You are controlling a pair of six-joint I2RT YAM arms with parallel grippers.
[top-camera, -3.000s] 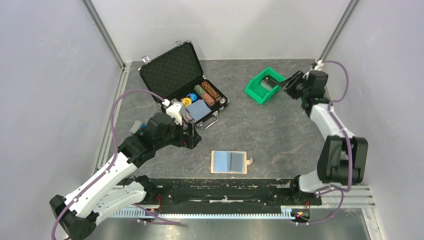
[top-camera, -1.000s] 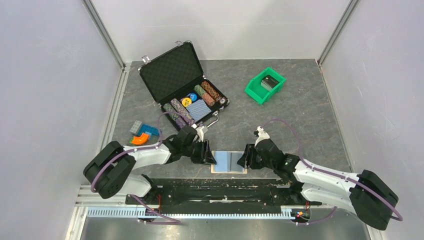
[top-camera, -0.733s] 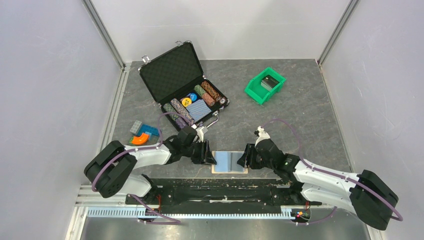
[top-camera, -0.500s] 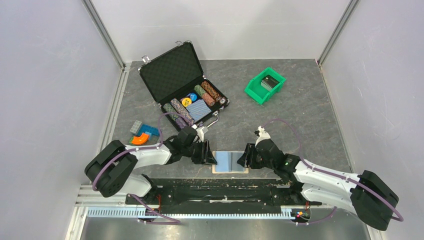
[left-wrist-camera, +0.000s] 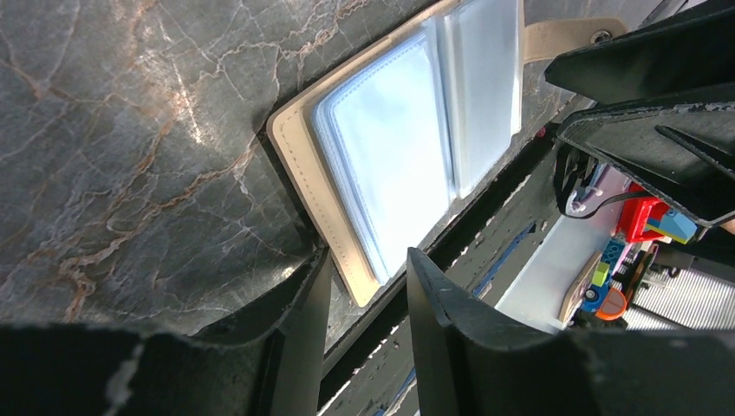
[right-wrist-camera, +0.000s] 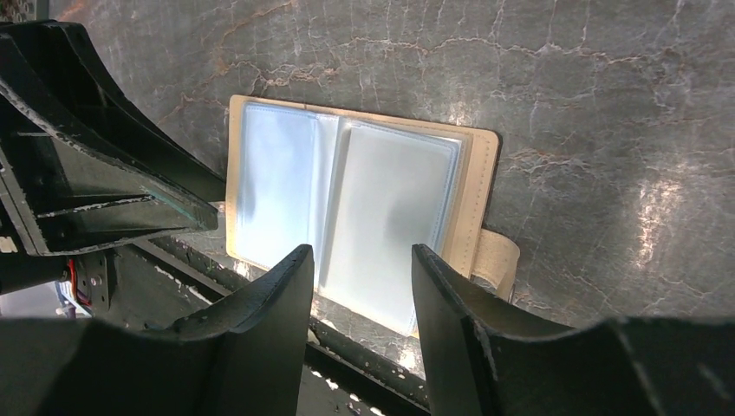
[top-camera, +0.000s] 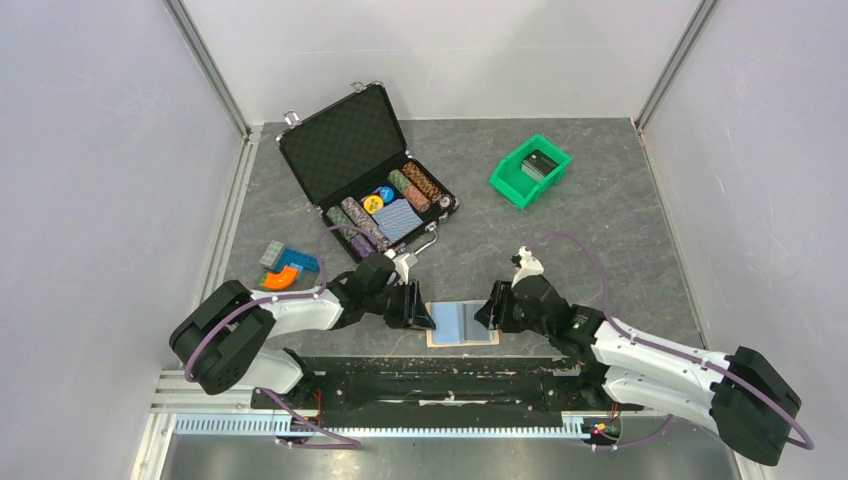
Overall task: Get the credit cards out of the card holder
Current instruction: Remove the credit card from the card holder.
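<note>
Grey marbled table (top-camera: 560,250) inside pale walls; you have the card holder (top-camera: 462,324) lying spread open and flat at the near edge, right between both arms; tan rim, clear sleeves facing up, pale blue on its left leaf and greyer on the right; whether those faces are the credit cards or only sleeves, you cannot tell through the glare. Your left gripper (top-camera: 422,316) sits low at the holder's left edge; in the left wrist view its fingers (left-wrist-camera: 303,329) stand parted with the holder's (left-wrist-camera: 407,156) near corner showing in the gap; contact cannot be told, nothing clamped. Your right gripper (top-camera: 487,318) sits at the holder's right edge, fingers (right-wrist-camera: 260,321) apart too, the right leaf (right-wrist-camera: 390,217) visible between them; the side tab (right-wrist-camera: 498,260) pokes out just beside the right finger. Further back: black case (top-camera: 345,150) open, lid up, poker chips (top-camera: 415,185) in rows; green bin (top-camera: 530,172) at far right holding something dark; coloured blocks (top-camera: 285,270) at the left, well apart from the holder.
</note>
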